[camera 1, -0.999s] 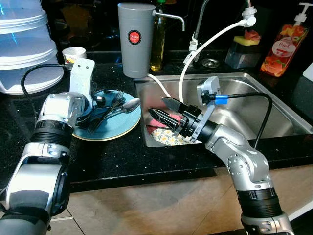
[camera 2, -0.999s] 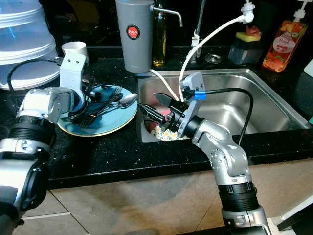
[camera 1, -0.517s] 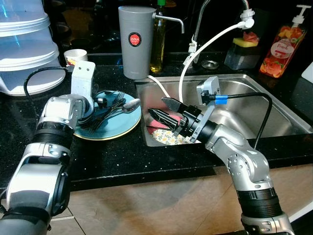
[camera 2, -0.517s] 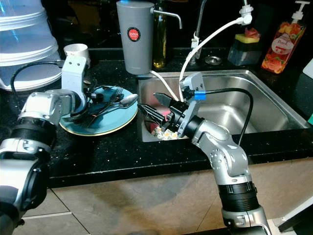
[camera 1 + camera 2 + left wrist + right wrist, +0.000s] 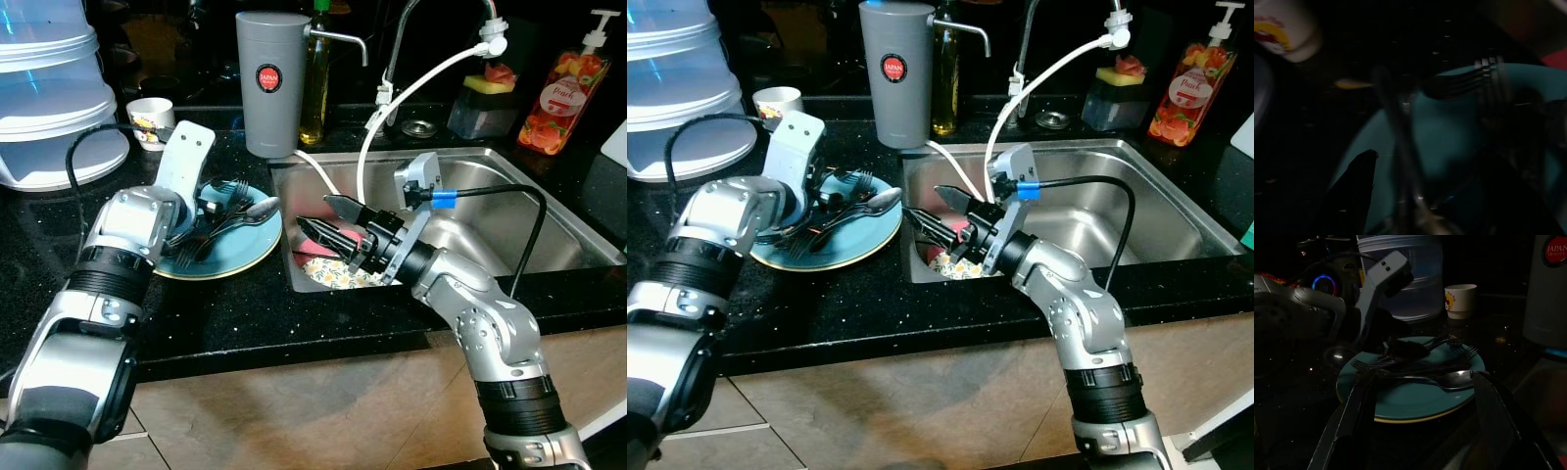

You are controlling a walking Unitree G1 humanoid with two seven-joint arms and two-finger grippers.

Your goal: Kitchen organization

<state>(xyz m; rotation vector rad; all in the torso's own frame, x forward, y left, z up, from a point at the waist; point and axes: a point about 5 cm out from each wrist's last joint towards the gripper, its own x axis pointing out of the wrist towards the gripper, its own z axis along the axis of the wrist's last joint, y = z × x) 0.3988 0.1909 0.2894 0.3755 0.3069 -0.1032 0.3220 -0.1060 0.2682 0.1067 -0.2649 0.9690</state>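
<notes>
Left eye view: glossy black speckled counter [image 5: 235, 313] with a stainless sink [image 5: 549, 225] at right. Round teal plate [image 5: 240, 257] bearing dark forks [image 5: 220, 211] and a steel spoon [image 5: 257, 210]; left gripper [image 5: 206, 204] over it, fingers' state indiscernible. Right gripper [image 5: 323, 223], fingers spread, empty, at the sink's left edge

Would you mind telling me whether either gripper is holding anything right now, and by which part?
The right gripper is open over the sink's left end, holding nothing. The left gripper is among the cutlery on the blue plate; whether it grips any cannot be told.
</notes>
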